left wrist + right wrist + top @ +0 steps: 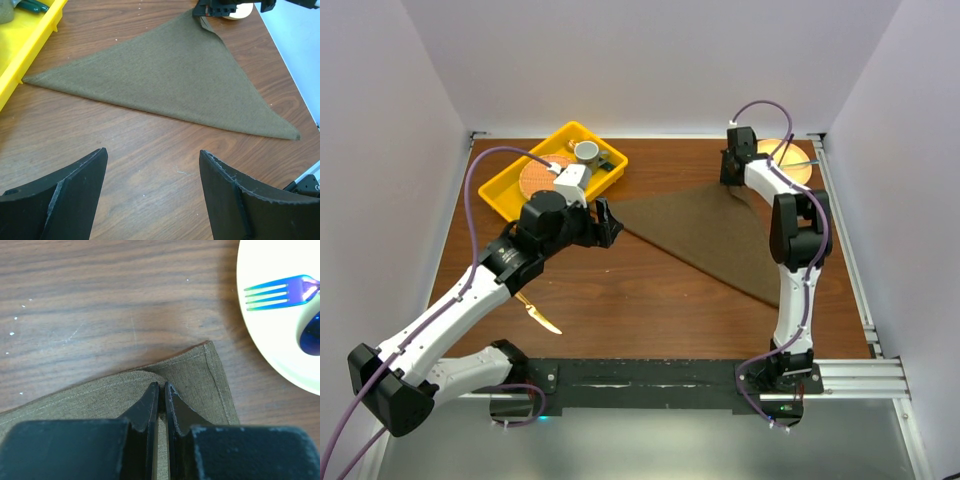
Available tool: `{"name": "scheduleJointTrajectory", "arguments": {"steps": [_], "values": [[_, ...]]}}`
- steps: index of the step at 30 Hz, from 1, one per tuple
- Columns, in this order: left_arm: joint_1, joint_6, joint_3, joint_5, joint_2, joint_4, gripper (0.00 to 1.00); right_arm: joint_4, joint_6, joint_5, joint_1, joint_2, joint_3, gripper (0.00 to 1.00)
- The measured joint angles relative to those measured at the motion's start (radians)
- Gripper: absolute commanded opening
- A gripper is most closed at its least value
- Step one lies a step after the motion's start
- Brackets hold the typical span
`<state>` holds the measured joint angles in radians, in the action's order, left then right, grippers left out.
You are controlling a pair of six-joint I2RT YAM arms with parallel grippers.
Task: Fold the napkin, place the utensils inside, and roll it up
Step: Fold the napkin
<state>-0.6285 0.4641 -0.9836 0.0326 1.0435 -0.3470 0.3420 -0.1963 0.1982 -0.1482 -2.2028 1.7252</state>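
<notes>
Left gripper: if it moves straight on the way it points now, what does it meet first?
Probably the napkin, at its long near edge. The left gripper is open; only bare table lies between them. If it points downward, it may touch the wood first; its height is unclear.

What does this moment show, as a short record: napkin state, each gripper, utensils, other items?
napkin: folded into a triangle, lying on the table
right gripper: shut on the napkin's far corner
left gripper: open, over bare wood near the napkin's long edge
utensils: one gold knife beside the left arm, apart from the napkin, not yet inside
other: yellow tray far left; plate holding an iridescent fork
</notes>
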Motion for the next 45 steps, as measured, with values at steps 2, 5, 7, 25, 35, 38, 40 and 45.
{"name": "scheduleJointTrajectory", "arguments": {"steps": [2, 5, 7, 25, 35, 38, 40, 45], "values": [[0.000, 0.000, 0.000, -0.001, 0.000, 0.003, 0.79, 0.002, 0.000, 0.000, 0.000, -0.009, 0.001, 0.00], [0.000, 0.000, 0.000, -0.003, 0.001, 0.004, 0.79, 0.003, 0.000, 0.001, 0.001, -0.021, 0.008, 0.00], [0.000, 0.000, 0.000, -0.004, 0.002, 0.006, 0.79, 0.004, 0.000, 0.003, 0.003, -0.027, 0.010, 0.00], [0.000, 0.015, 0.000, -0.037, 0.021, 0.033, 0.79, 0.006, 0.011, 0.039, 0.026, -0.029, 0.011, 0.00], [0.000, 0.023, 0.000, -0.056, 0.024, 0.039, 0.79, 0.011, 0.016, 0.045, 0.033, -0.029, 0.013, 0.18], [0.000, 0.023, 0.000, -0.056, 0.025, 0.039, 0.79, 0.021, 0.019, 0.047, 0.034, -0.029, 0.025, 0.28], [0.000, 0.023, 0.000, -0.056, 0.026, 0.040, 0.79, 0.024, 0.023, 0.051, 0.034, -0.029, 0.031, 0.32], [0.001, 0.027, 0.001, -0.055, 0.051, 0.051, 0.79, 0.062, 0.060, 0.130, 0.034, -0.029, 0.063, 0.38]]}}
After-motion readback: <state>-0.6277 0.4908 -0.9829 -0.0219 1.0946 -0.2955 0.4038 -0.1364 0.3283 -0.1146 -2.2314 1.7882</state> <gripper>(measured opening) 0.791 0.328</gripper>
